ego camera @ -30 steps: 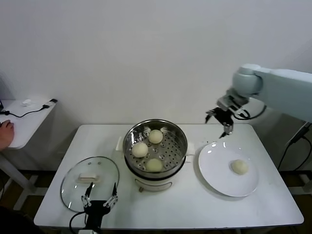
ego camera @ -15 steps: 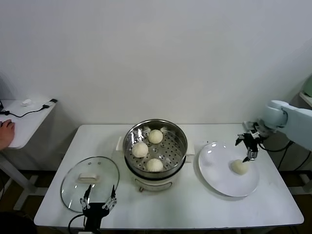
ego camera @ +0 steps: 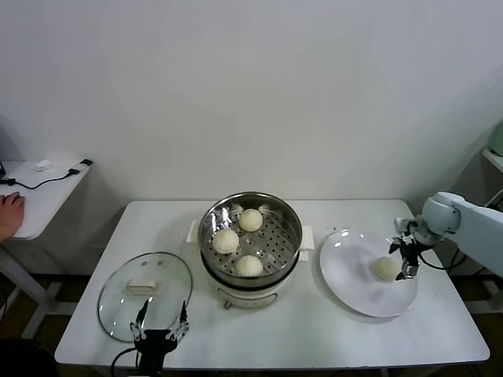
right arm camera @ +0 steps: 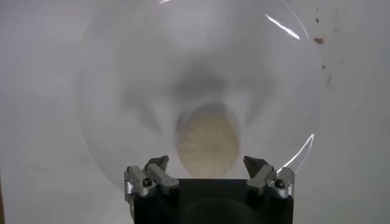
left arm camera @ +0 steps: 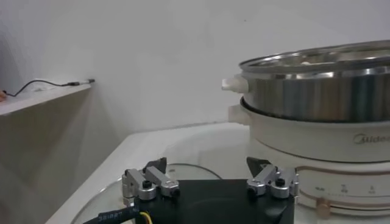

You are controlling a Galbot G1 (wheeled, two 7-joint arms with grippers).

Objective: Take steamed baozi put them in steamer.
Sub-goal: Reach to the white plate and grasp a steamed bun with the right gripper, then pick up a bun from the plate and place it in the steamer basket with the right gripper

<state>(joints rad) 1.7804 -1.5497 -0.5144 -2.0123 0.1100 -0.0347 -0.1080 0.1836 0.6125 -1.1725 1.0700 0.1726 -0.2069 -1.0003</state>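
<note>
Three cream-white baozi (ego camera: pixel 225 240) lie on the perforated tray of the shiny steel steamer (ego camera: pixel 292 239) at the table's middle. A fourth baozi (ego camera: pixel 385 268) lies on the white plate (ego camera: pixel 352 279) to the right. My right gripper (ego camera: pixel 406 258) is open just above and beside that baozi; in the right wrist view the baozi (right arm camera: pixel 208 140) sits between the spread fingers of the gripper (right arm camera: pixel 208 164), untouched. My left gripper (ego camera: pixel 159 322) is open and empty at the front edge, by the glass lid; in the left wrist view the gripper (left arm camera: pixel 210 165) faces the steamer (left arm camera: pixel 317 91).
A round glass lid (ego camera: pixel 145 294) lies flat at the table's front left. A side table (ego camera: pixel 35 196) with a cable stands at far left, with a person's hand (ego camera: pixel 8 212) on it. A white wall runs behind the table.
My right gripper has swung from above the table's back down to the plate and now hangs over the last baozi. The left arm has barely moved.
</note>
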